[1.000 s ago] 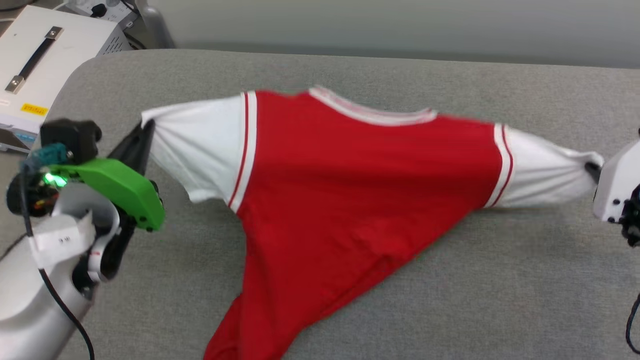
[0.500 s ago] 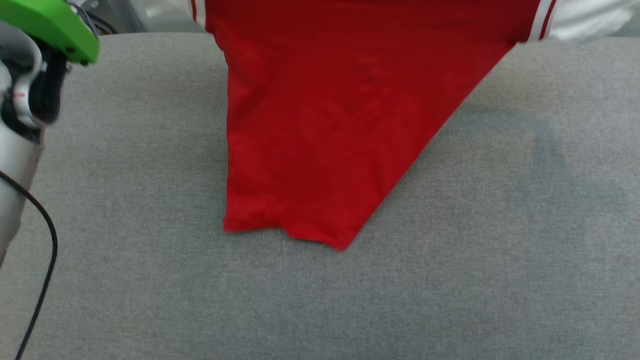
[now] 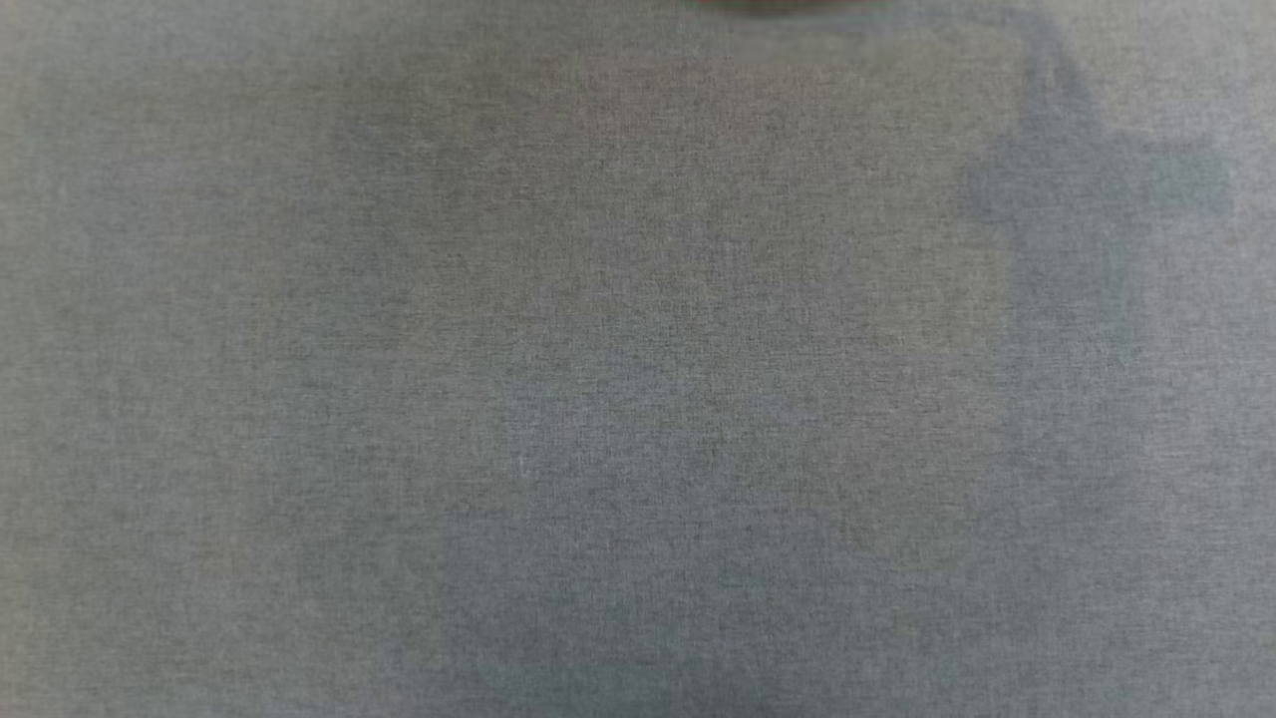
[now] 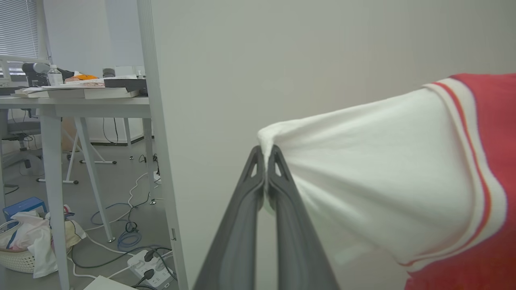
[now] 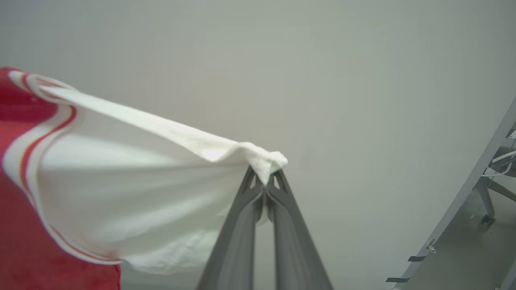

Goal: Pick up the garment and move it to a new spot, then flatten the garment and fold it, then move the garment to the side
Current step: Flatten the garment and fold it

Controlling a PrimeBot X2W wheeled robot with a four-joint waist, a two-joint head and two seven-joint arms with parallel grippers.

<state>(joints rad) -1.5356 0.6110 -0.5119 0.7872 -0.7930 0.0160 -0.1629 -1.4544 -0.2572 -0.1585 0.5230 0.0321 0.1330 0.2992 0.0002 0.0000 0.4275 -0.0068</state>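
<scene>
1. Head cam: I'm looking down at grey cloth point(image 3: 638, 399) with soft shadows on it.
2. Left wrist: left gripper point(image 4: 266, 155) is pinched tight on a white sleeve point(image 4: 363, 181) tip. The shirt point(image 4: 498, 133) hangs in the air against a pale wall point(image 4: 302, 60).
3. Right wrist: right gripper point(image 5: 264, 177) is clamped on the other sleeve point(image 5: 141, 193), which is taut, with the red body at left.

Soft red jersey tee w/ white short sleeves point(image 4: 375, 181): body red; sleeves white; trim at sleeve seam white w/ thin red stripe.
Left gripper point(image 4: 265, 152): fingers dk grey, plain.
Right gripper point(image 5: 265, 174): fingers dk grey, plain.
Flat grey woven cloth surface point(image 3: 638, 399): mid grey, fine heathered weave; darker shadow patch upper rt.
Plain smooth wall point(image 4: 322, 48): pale grey-green, no pattern.
Pale straight-legged desk point(image 4: 52, 121): lt grey.
Loose floor cables point(image 4: 121, 237): blue, white, black.
</scene>
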